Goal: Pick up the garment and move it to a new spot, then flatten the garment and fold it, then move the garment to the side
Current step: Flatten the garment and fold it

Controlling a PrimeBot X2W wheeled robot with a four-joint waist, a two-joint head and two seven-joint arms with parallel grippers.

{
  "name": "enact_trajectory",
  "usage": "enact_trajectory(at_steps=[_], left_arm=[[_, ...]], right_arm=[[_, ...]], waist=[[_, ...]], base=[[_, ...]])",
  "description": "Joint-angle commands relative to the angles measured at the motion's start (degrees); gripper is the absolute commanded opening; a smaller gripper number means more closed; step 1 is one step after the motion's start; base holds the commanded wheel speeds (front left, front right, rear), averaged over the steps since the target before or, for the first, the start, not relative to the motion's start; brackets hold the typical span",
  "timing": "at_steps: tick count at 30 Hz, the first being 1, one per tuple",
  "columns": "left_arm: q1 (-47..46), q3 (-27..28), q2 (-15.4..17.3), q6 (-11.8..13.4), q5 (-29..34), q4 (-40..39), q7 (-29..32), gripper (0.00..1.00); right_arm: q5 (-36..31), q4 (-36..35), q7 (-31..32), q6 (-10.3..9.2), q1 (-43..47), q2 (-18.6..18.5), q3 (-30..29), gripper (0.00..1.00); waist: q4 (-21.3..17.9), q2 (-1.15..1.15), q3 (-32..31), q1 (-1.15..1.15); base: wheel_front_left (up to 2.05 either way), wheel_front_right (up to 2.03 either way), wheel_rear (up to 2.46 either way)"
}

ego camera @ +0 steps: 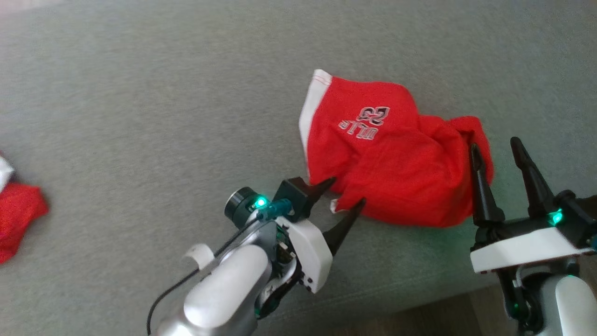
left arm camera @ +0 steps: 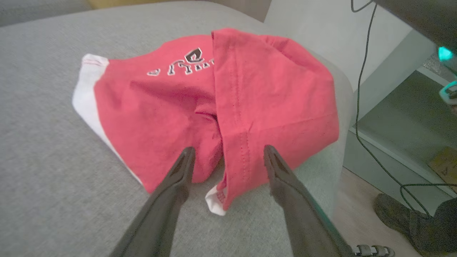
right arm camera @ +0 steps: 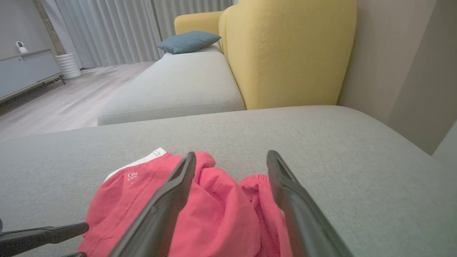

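Grey cushion [ego camera: 140, 93] spread wide, a stray red cloth [ego camera: 21, 212] sat at nine o'clock; yellow sofa back [right arm camera: 289, 53] stood at twelve, teal pillow [right arm camera: 189, 41] at eleven, curtains [right arm camera: 107, 28] behind, black cable [left arm camera: 362, 64] trailed at three

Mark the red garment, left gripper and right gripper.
red garment [ego camera: 396, 158], head view, red body below the lettering
left gripper [ego camera: 348, 190], head view, midway between its fingertips
right gripper [ego camera: 493, 142], head view, midway between its fingertips
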Motion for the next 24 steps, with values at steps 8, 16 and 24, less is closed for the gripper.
enact_trajectory(at_steps=[8,16,24], left_arm=[[-5.30,-1.44,-0.48,-1.44,-6.94,-0.90,-3.83,0.00],[-7.93,1.45,-0.48,0.91,-8.53,-9.67,-11.11,0.00],[-9.44,12.78,2.88,10.25,-5.18,-16.28,-15.29,0.00]], right_arm=[[1.45,-0.13,-1.72,0.22,-1.10,0.63,0.14,1.00],[1.93,0.41,-1.73,0.22,-0.74,0.91,-0.89,1.00],[2.81,0.46,-1.61,0.22,0.02,1.10,-1.34,1.00]], waist=[[-2.34,0.00,1.00,0.00],[-0.79,0.00,-0.81,0.00],[-0.32,0.00,-1.89,0.00]], base=[[0.00,0.00,0.00],[0.00,0.00,0.00],[0.00,0.00,0.00]])
